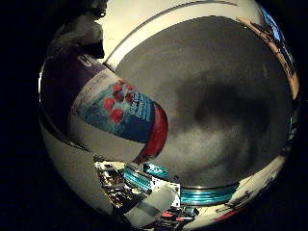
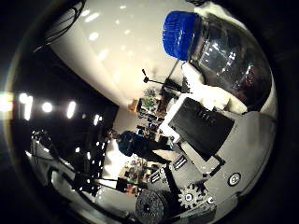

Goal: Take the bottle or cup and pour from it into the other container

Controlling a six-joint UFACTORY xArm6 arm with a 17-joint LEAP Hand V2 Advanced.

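Observation:
A clear bottle (image 2: 224,56) with a blue cap (image 2: 179,34) lies close against the palm in the right thumb side palm view. My hand's white and black fingers (image 2: 201,126) curl against its side. In the right little finger side palm view the bottle's label (image 1: 115,111), blue and red with berries on it, fills the near side. A fingertip (image 1: 154,204) shows above it. The bottle hangs over a grey table top (image 1: 221,87), where a dark shadow lies.
The grey table top has a pale curved edge (image 1: 164,29) at its far side. The right thumb side palm view looks out at a lit ceiling (image 2: 112,47) and at room stands and equipment (image 2: 149,103) far off.

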